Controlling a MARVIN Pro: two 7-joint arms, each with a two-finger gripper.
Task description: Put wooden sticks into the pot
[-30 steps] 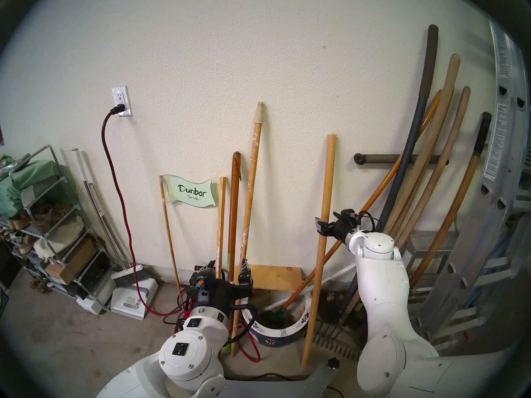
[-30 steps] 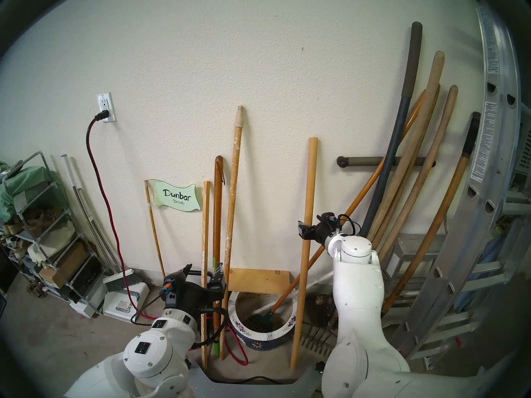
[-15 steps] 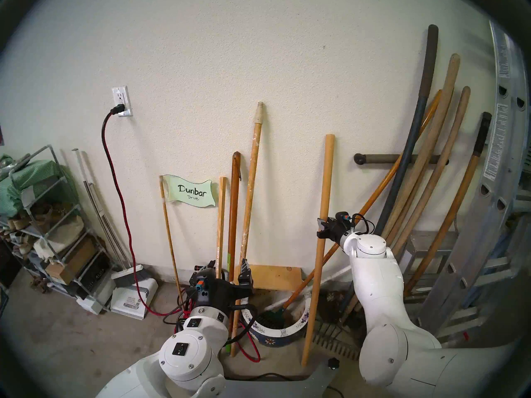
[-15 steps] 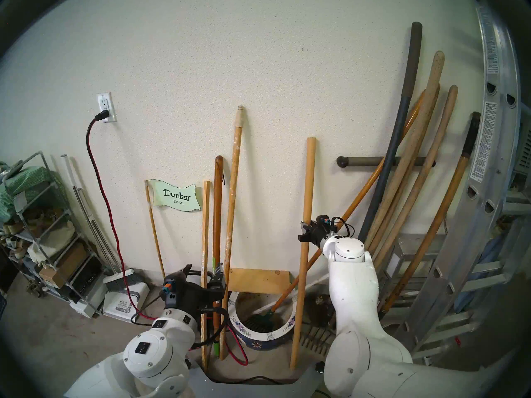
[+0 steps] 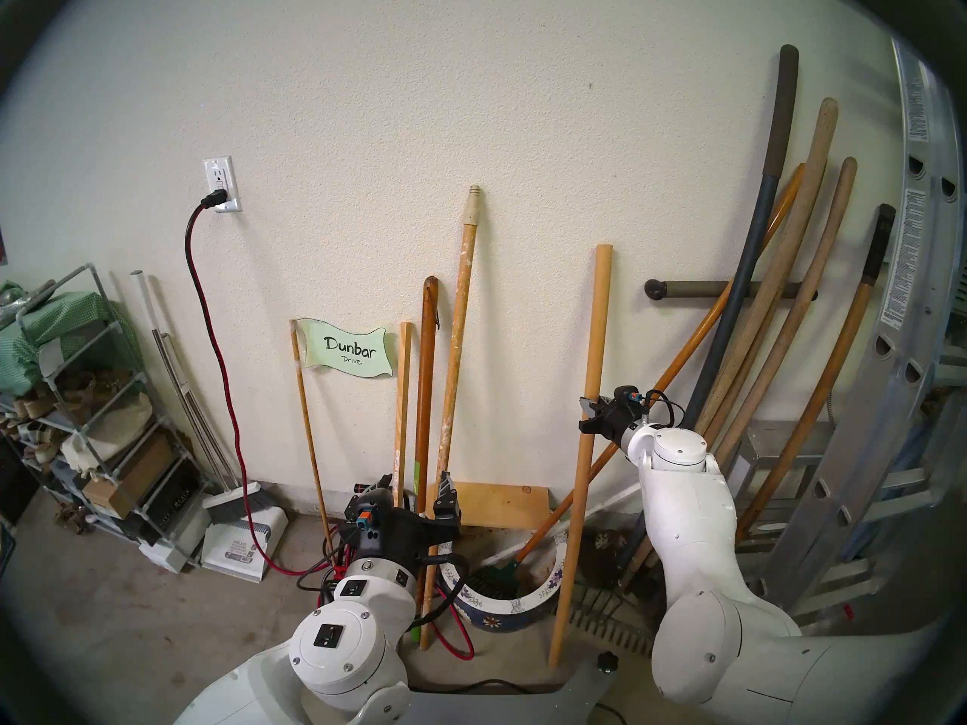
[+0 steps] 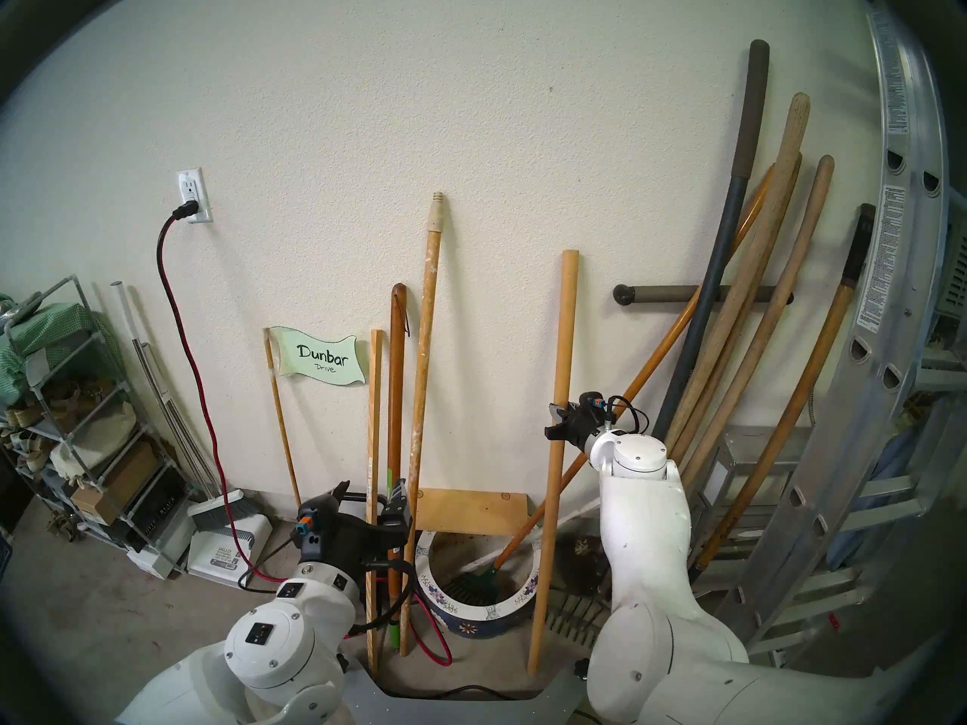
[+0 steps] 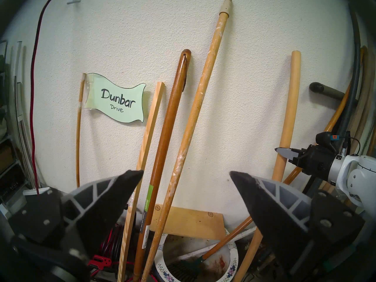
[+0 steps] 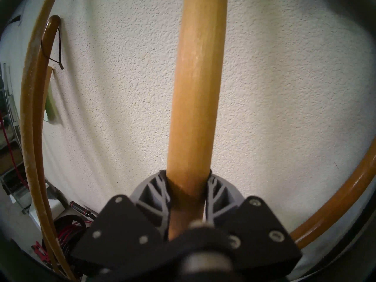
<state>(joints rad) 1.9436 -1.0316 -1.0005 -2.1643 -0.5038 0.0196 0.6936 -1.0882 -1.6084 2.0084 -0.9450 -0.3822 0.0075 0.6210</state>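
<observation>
A: Head stereo left view, from the left: where's the left gripper [image 5: 418,491]?
B: Jaws apart, the dark red-brown pole [image 5: 425,394] standing between its fingers.
A: And further right?
B: The right gripper [image 5: 587,414] is clamped on the plain pale dowel [image 5: 594,342], just right of the pot [image 5: 515,601].

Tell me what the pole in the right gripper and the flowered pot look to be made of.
Plain pale dowel, clamped by the right gripper: apparently bare, unpainted wood, a matte tan surface with faint lengthwise grain in the right wrist view. Pot: probably glazed ceramic, with a glossy dark blue outside and a white rim carrying painted blue-purple flowers; the frames cannot confirm it.
</observation>
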